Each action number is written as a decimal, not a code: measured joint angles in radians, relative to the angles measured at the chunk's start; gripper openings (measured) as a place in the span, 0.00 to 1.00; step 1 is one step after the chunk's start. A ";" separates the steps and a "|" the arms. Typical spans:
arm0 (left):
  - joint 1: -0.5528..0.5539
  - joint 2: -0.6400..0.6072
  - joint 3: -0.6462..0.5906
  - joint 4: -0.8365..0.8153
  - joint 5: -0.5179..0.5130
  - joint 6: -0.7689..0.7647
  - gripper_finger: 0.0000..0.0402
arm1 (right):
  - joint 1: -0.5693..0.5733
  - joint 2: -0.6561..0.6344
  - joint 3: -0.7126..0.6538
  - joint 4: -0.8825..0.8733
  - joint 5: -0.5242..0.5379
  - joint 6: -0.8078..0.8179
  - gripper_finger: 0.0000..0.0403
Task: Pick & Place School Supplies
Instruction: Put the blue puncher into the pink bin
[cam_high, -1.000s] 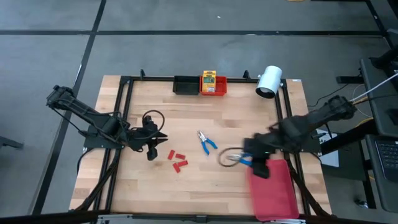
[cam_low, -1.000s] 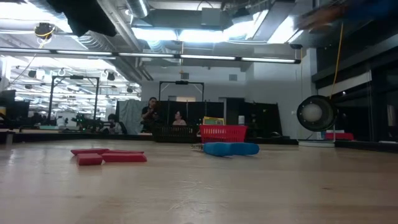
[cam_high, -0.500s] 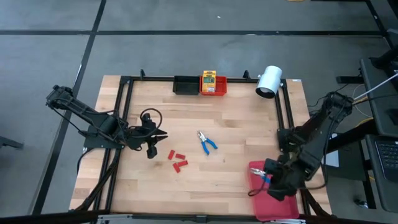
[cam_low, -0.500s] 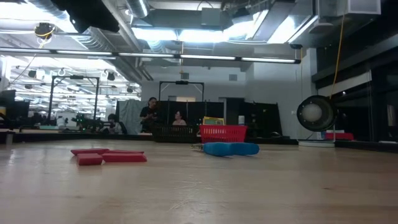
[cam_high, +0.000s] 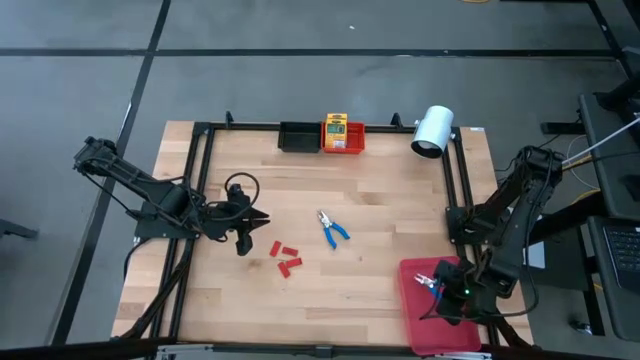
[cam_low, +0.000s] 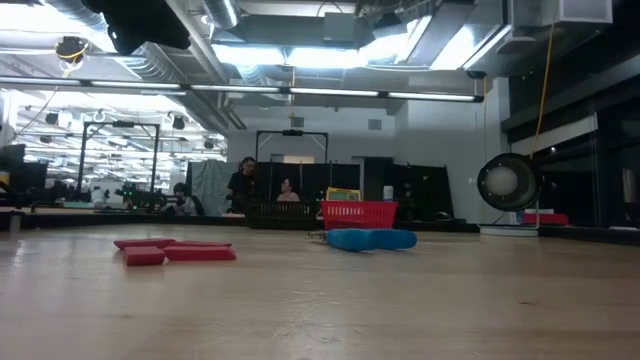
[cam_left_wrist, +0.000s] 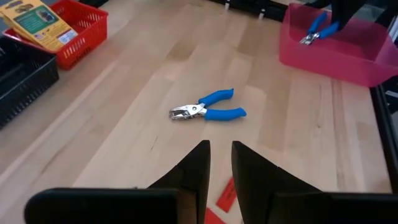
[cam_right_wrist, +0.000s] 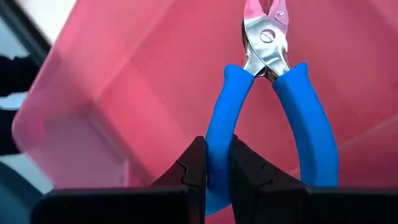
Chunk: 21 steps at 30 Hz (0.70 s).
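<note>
My right gripper (cam_high: 440, 287) is shut on a blue-handled plier-like tool (cam_right_wrist: 267, 106) over the flat red tray (cam_high: 445, 335) at the near right; the left wrist view shows the tool (cam_left_wrist: 318, 30) above that tray (cam_left_wrist: 336, 59). A second blue-handled tool (cam_high: 332, 228) lies flat on the wood mid-table. A few red pieces (cam_high: 286, 258) lie left of it. A yellow-and-green box (cam_high: 335, 129) sits in the red bin (cam_high: 352, 146) at the far edge. My left gripper (cam_high: 262, 219) hovers at the left, its fingers (cam_left_wrist: 198, 168) slightly open on nothing. My right gripper pinches one blue handle (cam_right_wrist: 219, 140) of the tool between its two fingers. The fingers come from above, pointing steeply down, with the handle running on along them. The tool hangs below, its metal nose (cam_right_wrist: 265, 28) toward the tray; whether the nose touches the tray I cannot tell.
A black bin (cam_high: 297, 136) stands beside the red bin. A white cylinder (cam_high: 433, 130) sits at the far right corner. Black frame rails (cam_high: 200, 180) run along the table's sides. A cable loop (cam_high: 243, 186) hangs by my left arm. People show in the room beyond.
My right gripper has carried the blue-handled tool from the table's right middle toward the near right corner and down over the red tray, rolling its wrist on the way. It has stayed shut on the tool.
</note>
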 joint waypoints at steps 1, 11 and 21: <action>0.000 0.000 0.000 -0.001 0.000 -0.008 0.15 | -0.001 0.000 -0.006 0.003 0.004 0.000 0.09; 0.000 0.000 0.000 -0.002 -0.003 -0.047 0.15 | 0.000 0.000 -0.044 0.095 -0.007 0.018 0.36; 0.000 0.000 0.000 -0.001 -0.021 -0.050 0.15 | -0.013 -0.010 0.029 0.099 0.134 -0.001 0.69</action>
